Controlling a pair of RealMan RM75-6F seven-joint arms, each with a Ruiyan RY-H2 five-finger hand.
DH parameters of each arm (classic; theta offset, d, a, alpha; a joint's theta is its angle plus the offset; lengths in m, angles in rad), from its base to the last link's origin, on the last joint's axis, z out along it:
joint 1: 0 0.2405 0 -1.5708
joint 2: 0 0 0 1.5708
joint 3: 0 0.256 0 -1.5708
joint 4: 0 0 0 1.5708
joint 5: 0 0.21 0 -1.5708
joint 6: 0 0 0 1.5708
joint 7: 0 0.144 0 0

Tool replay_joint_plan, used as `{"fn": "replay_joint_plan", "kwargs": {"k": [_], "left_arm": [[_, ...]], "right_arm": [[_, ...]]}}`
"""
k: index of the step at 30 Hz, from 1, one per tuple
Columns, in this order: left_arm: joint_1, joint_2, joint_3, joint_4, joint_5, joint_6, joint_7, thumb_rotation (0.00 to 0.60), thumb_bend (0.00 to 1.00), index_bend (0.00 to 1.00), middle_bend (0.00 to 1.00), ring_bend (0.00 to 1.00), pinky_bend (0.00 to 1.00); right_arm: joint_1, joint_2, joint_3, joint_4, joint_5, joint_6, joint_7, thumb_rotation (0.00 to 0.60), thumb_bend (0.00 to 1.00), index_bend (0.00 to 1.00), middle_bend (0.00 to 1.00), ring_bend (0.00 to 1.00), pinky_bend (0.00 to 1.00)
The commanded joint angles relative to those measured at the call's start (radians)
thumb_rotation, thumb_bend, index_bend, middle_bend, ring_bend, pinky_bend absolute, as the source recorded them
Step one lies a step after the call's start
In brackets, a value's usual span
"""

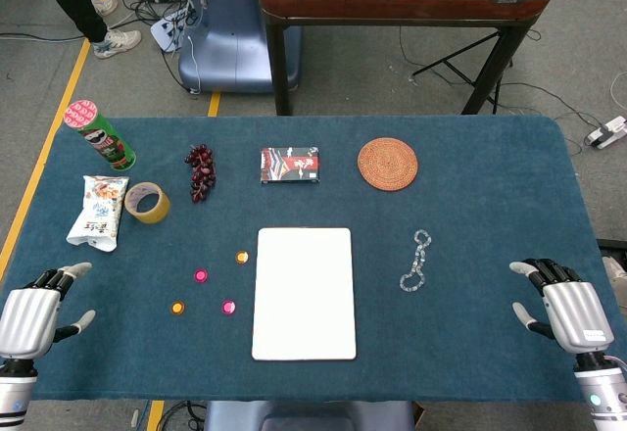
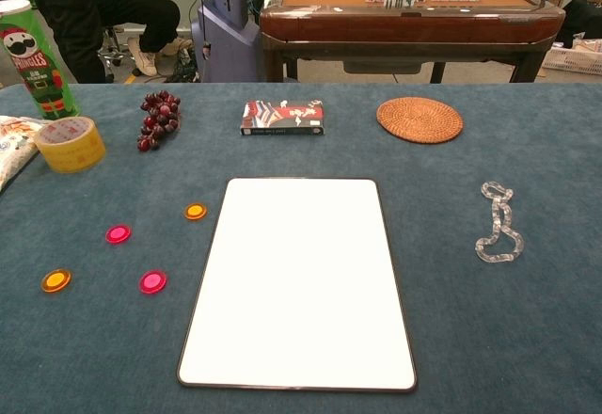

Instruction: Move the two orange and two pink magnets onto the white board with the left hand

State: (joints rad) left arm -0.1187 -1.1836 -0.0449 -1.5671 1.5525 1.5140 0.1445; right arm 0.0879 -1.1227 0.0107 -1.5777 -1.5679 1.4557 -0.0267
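The white board [image 1: 304, 292] [image 2: 297, 278] lies flat in the middle of the blue table. To its left sit two orange magnets [image 1: 242, 257] [image 1: 177, 308] [image 2: 195, 212] [image 2: 55, 280] and two pink magnets [image 1: 201, 276] [image 1: 228, 308] [image 2: 118, 234] [image 2: 152, 282], all on the cloth, none on the board. My left hand [image 1: 34, 315] hovers at the near left corner, fingers apart, holding nothing. My right hand [image 1: 566, 311] is at the near right edge, likewise open and empty. Neither hand shows in the chest view.
Along the far side stand a Pringles can [image 1: 99, 134], a snack bag [image 1: 98, 212], a tape roll [image 1: 147, 202], grapes [image 1: 201, 170], a card box [image 1: 290, 165] and a woven coaster [image 1: 387, 164]. A clear chain [image 1: 416, 262] lies right of the board.
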Motion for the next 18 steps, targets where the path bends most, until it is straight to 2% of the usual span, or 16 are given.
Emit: {"fn": "replay_joint_plan", "kwargs": {"k": [1,4,6,9,10,12,13,15,17,18], "left_arm": [[-0.004,0.0,0.0,-0.003,0.006,-0.001,0.003,0.6,0.03,0.33,0.38,0.36,0.58],[-0.006,0.0,0.002,-0.005,0.014,0.0,0.0,0.6,0.03,0.33,0.39,0.38,0.61],[-0.006,0.002,0.006,-0.01,0.014,-0.005,-0.007,0.6,0.03,0.31,0.4,0.42,0.67],[-0.013,0.01,0.012,-0.024,0.021,-0.019,-0.018,0.6,0.03,0.27,0.46,0.58,0.85],[-0.016,0.011,0.014,-0.028,0.026,-0.022,-0.019,0.6,0.03,0.26,0.5,0.63,0.9],[-0.025,0.014,0.02,-0.035,0.043,-0.033,-0.019,0.6,0.03,0.24,0.66,0.75,0.98],[-0.031,0.017,0.024,-0.041,0.051,-0.041,-0.022,0.6,0.03,0.24,0.71,0.79,0.99],[-0.049,0.029,0.032,-0.056,0.076,-0.063,-0.027,0.6,0.03,0.24,0.89,0.91,1.0],[-0.07,0.04,0.037,-0.074,0.102,-0.084,-0.03,0.6,0.03,0.25,0.99,0.98,1.0],[-0.079,0.045,0.039,-0.082,0.114,-0.093,-0.032,0.6,0.03,0.26,1.0,0.99,1.0]], "right_arm": [[-0.003,0.001,-0.001,0.0,-0.004,0.006,0.006,0.6,0.26,0.28,0.29,0.23,0.33],[-0.003,0.002,-0.001,0.0,-0.006,0.009,0.013,0.6,0.26,0.28,0.29,0.23,0.33],[-0.004,0.004,-0.002,0.0,-0.007,0.009,0.023,0.6,0.26,0.28,0.29,0.23,0.33],[-0.008,0.009,-0.003,-0.003,-0.009,0.017,0.032,0.6,0.26,0.28,0.29,0.23,0.33],[-0.01,0.01,-0.002,-0.003,-0.01,0.022,0.034,0.6,0.26,0.28,0.29,0.23,0.33],[-0.014,0.011,-0.001,-0.003,-0.013,0.031,0.041,0.6,0.26,0.28,0.29,0.23,0.33],[-0.014,0.012,-0.001,-0.003,-0.013,0.032,0.044,0.6,0.26,0.28,0.29,0.23,0.33],[-0.016,0.018,0.0,-0.006,-0.013,0.035,0.049,0.6,0.26,0.28,0.29,0.23,0.33],[-0.02,0.021,0.001,-0.008,-0.017,0.046,0.053,0.6,0.26,0.28,0.29,0.23,0.33],[-0.022,0.022,0.001,-0.009,-0.021,0.051,0.056,0.6,0.26,0.28,0.29,0.23,0.33]]}}
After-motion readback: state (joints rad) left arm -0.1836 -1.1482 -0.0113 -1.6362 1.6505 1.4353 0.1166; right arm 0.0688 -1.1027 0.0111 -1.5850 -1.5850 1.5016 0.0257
